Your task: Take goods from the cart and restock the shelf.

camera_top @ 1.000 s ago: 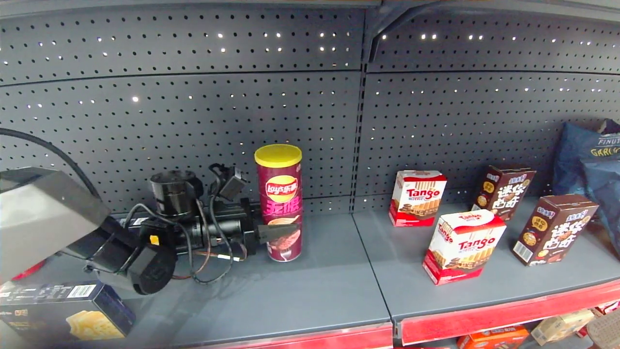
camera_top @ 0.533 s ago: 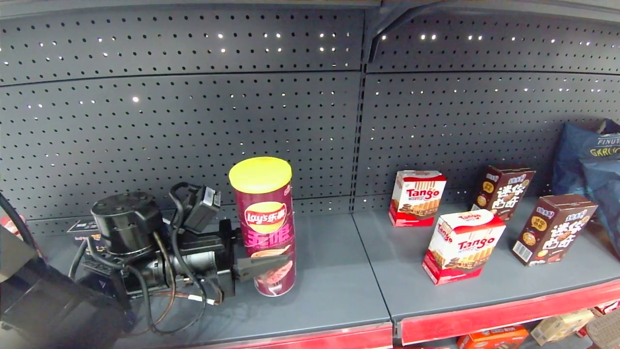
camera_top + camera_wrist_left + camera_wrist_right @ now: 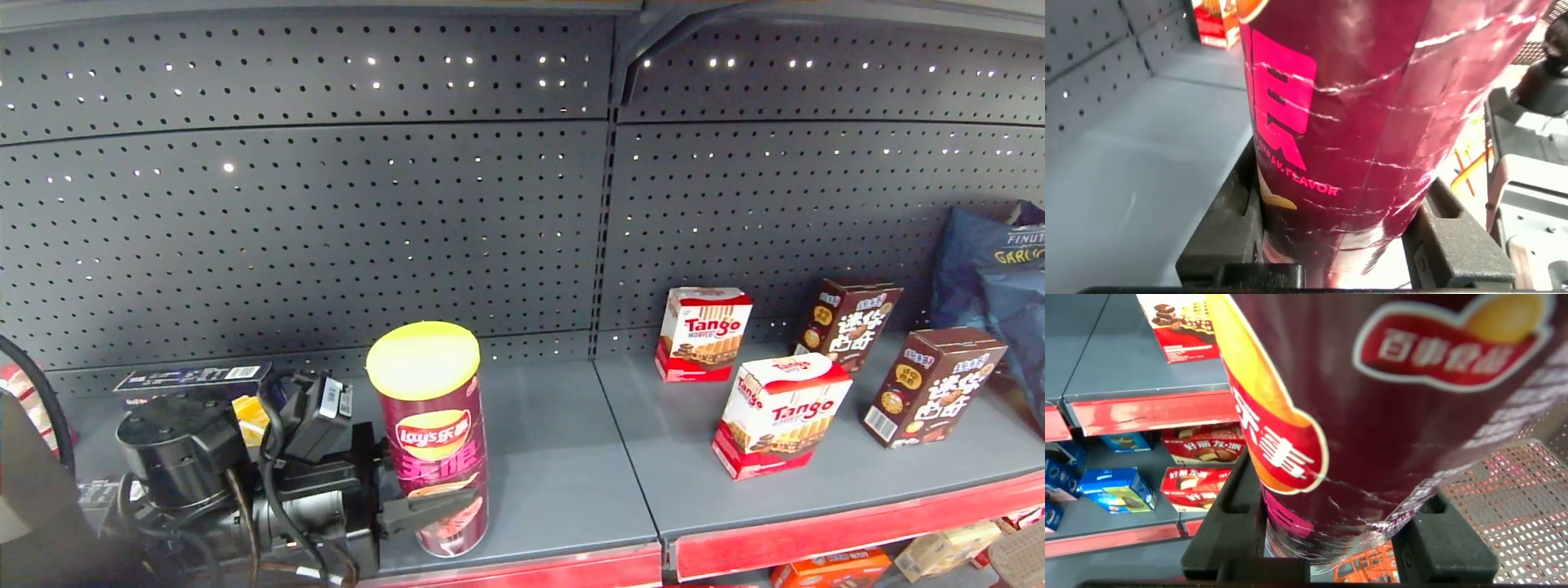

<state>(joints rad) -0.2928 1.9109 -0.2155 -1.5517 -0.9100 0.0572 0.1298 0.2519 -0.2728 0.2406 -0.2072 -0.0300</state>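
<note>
"When you froze, how did your left arm lie?"

"Low and roughly level. It came in from my left side over the front of the shelf [image 3: 555, 457], with the wrist turned so my left gripper [image 3: 445, 512] pointed toward my right. The gripper was clamped on the lower part of the chips can [image 3: 437, 445], one finger across the front of the label and the other behind it."

"And the can itself?"

"It stood upright, yellow lid on top, at the front lip of the left bay, just above the red price rail [image 3: 816, 535]. Whether its base touched the shelf, I could not tell. From my left wrist, its magenta wall sat tight between both fingers."

"What about your right arm?"

"My right gripper [image 3: 1339, 531] was closed around a second can [image 3: 1404, 416], dark purple with a red logo. The wire mesh of the cart [image 3: 1511, 506] showed past it, and lower shelves of boxed goods lay beyond."

"What else was on the shelf?"

"The right bay held two red-and-white wafer boxes [image 3: 780, 425], one near the back and one nearer the front. Two brown boxes [image 3: 935, 384] stood beside them, and blue bags [image 3: 996, 269] were at the far right against the pegboard [image 3: 326, 204]. A dark flat box [image 3: 196, 376] lay behind my left arm, by the back panel."
</note>
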